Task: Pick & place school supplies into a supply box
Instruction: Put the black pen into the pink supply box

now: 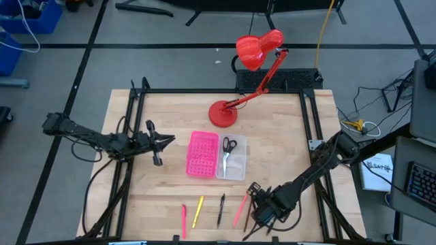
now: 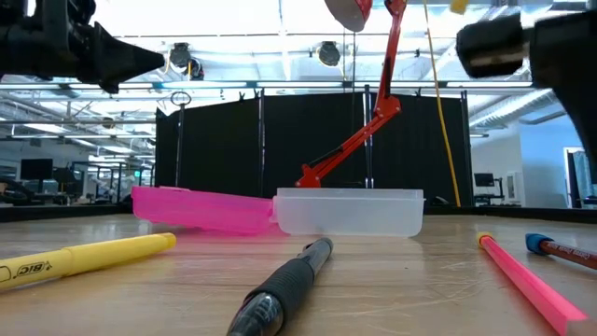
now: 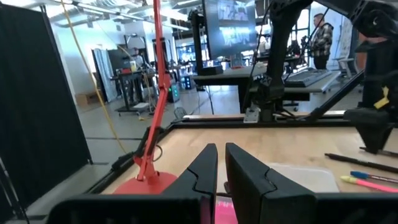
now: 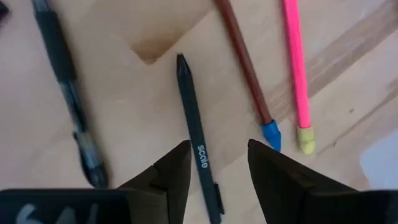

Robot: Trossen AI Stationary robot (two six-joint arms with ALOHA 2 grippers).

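Observation:
The supply box lies open mid-table, with a pink half (image 1: 202, 154) and a clear half (image 1: 234, 163) that holds black-handled scissors (image 1: 227, 146). Several pens and pencils lie in a row near the table's front edge (image 1: 221, 209). My right gripper (image 4: 217, 163) is open and points down over them. Its fingers stand on either side of a thin black pen (image 4: 198, 146) lying flat on the table, without touching it. My left gripper (image 3: 221, 168) is shut and empty, held level above the table to the left of the box (image 1: 158, 141).
A red desk lamp (image 1: 248, 75) stands at the table's far side behind the box. Beside the black pen lie a brown pencil with a blue end (image 4: 249, 74), a pink pencil (image 4: 295, 68) and a thicker black pen (image 4: 65, 93). A yellow marker (image 1: 197, 211) and a pink pen (image 1: 183, 221) lie further left.

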